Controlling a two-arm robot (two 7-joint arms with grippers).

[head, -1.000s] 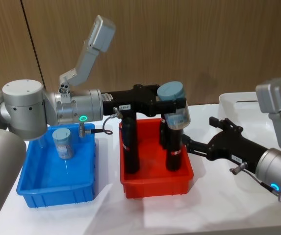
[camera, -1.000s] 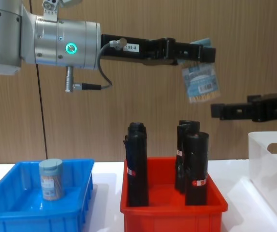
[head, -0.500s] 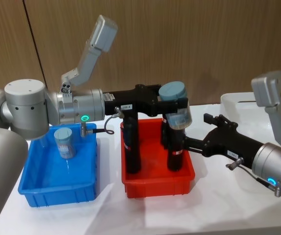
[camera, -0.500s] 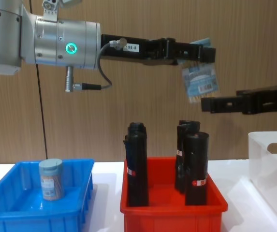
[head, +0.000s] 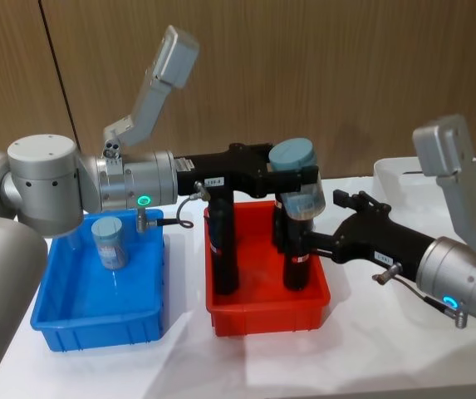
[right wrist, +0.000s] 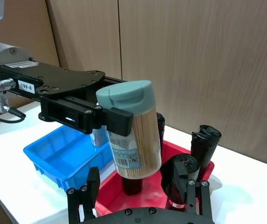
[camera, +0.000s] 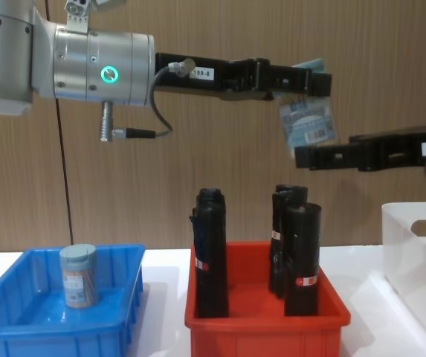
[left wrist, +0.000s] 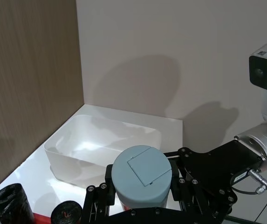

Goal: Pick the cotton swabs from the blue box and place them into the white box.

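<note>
So the left gripper (head: 297, 176) is clamped on a small clear plastic cotton swab jar with a grey-blue lid (right wrist: 132, 140), holding it high over the shallow red plastic bin (head: 262, 320) of tall black rolls (head: 221, 249). The right gripper (head: 327, 220) sits just right of the jar, jaws spread wide with nothing in them. Looks like a handover to me. My worry: if the left lets go before the right has a proper bite, the jar drops among the rolls. It hangs tilted too, so a pinch could slip on that round wall. A second swab jar (head: 107, 243) stands in the bright blue plastic box (head: 96, 320) on the left. The tall white plastic box (head: 395, 170) is at the far right.
</note>
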